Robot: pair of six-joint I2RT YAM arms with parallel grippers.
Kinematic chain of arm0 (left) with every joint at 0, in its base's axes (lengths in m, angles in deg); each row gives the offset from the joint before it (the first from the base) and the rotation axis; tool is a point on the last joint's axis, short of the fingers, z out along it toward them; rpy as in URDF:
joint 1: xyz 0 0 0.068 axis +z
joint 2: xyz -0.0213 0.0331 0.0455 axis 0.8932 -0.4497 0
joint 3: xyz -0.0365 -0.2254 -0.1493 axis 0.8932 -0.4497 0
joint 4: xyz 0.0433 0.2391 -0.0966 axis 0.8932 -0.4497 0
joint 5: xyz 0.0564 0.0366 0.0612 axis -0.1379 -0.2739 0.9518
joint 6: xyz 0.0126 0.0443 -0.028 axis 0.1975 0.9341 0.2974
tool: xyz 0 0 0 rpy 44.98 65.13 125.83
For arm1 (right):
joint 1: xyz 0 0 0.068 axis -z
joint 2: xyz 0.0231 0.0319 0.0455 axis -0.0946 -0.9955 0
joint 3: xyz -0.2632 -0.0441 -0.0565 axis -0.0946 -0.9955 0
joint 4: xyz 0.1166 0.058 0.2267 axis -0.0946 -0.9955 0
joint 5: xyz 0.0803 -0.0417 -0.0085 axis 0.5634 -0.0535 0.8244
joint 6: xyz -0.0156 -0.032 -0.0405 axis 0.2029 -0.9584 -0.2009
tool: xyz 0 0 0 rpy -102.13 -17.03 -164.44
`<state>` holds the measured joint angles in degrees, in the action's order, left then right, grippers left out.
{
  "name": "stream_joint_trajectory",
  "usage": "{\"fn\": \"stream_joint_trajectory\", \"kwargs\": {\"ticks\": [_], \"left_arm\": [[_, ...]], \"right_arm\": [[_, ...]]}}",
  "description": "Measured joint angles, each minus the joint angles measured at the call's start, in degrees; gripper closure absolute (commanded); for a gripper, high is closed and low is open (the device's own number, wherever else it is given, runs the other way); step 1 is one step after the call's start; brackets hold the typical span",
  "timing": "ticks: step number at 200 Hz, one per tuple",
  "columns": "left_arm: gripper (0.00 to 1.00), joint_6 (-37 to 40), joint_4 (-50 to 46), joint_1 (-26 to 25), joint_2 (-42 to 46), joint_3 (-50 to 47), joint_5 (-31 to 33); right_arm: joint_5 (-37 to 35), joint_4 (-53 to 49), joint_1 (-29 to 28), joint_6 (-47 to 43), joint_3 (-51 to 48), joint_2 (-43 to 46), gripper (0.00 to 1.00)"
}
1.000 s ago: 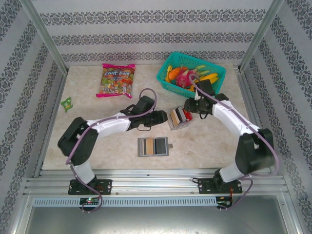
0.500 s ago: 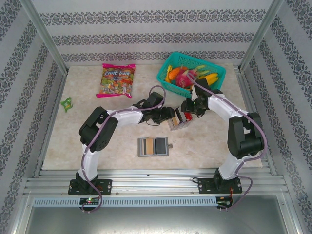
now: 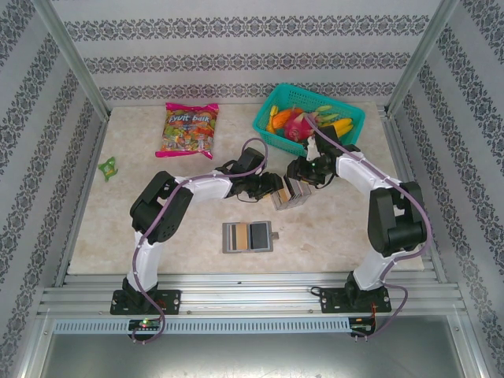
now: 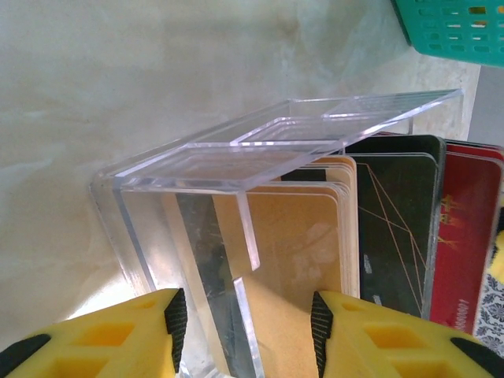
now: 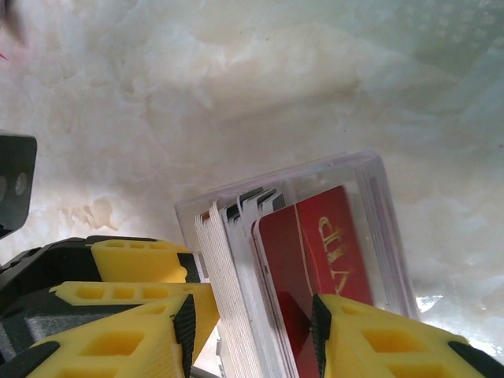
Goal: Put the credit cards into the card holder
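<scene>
Left end effector (image 4: pixel 246 323) sat half open astride the clear stand (image 4: pixel 236 157), seemingly bracing it, while the right end effector (image 5: pixel 252 327) bracketed the credit cards (image 5: pixel 307 252), grip unconfirmed.

The left gripper (image 3: pixel 272 187) and the right gripper (image 3: pixel 299 171) are facing each other across the credit cards (image 3: pixel 290 191). The cards are standing on edge in a small clear stand (image 3: pixel 281 202) between the two sets of jaws. Whether either pair is pinching anything is not showing from above. The card holder (image 3: pixel 247 236) is lying open and flat on the table (image 3: pixel 331 236), nearer than the left jaws and apart from them. A teal basket (image 3: pixel 268 135) of fruit is sitting just beyond the right jaws. A candy bag (image 3: pixel 190 130) is lying well beyond and left of the left jaws.
</scene>
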<state>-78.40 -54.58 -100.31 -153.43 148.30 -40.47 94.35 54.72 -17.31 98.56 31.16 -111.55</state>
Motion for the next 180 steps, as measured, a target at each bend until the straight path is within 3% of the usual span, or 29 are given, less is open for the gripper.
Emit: {"fn": "stream_joint_trajectory", "kwargs": {"ticks": [84, 180], "left_arm": [[0.51, -0.02, 0.00, -0.02, -0.04, 0.02, -0.24], [0.52, -0.02, -0.22, 0.00, -0.11, 0.22, -0.44]], "right_arm": [[-1.55, -1.70, -0.61, -0.66, 2.14, -2.93, 0.51], [-3.41, -2.64, -1.51, -1.75, 2.60, -2.03, 0.60]]}}
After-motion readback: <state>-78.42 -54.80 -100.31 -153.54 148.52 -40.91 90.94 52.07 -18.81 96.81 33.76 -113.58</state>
